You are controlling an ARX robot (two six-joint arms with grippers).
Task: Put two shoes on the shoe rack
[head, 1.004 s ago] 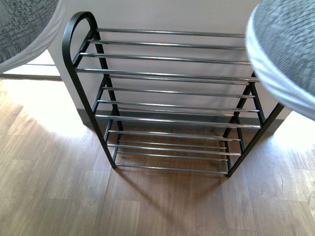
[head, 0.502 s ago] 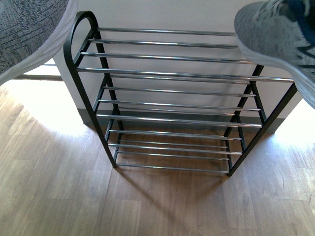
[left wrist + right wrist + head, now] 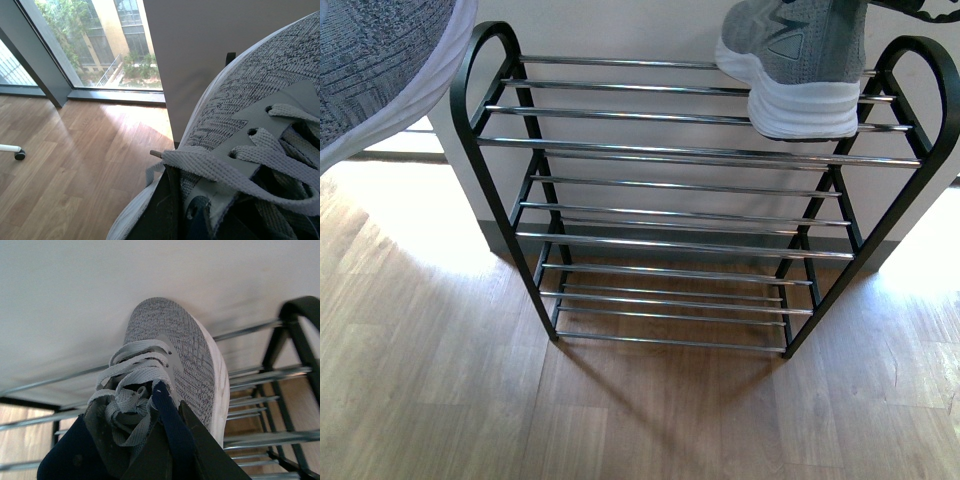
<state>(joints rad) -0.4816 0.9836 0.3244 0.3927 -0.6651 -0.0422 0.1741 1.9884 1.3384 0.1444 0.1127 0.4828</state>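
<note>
The shoe rack (image 3: 660, 150) has black arched side frames and chrome rods; it stands against the white wall. One grey sneaker (image 3: 798, 55) with a white sole is over the right end of the top rods, its heel at the front rods. My right gripper (image 3: 167, 440) is shut on its navy collar, and the shoe's toe (image 3: 165, 335) points at the wall. The other grey sneaker (image 3: 375, 60) hangs large at the upper left, left of the rack. My left gripper (image 3: 175, 210) is shut on its side by the laces (image 3: 225, 160). The pale blue sandals are out of view.
Wooden floor (image 3: 430, 380) lies in front of the rack. A floor-length window (image 3: 95, 45) is left of the wall in the left wrist view. A white leg with a black caster (image 3: 19, 155) stands on the floor there.
My right gripper has carried its sneaker from close before the camera at the right, away and down, onto the right end of the top tier. The left sneaker has barely moved.
</note>
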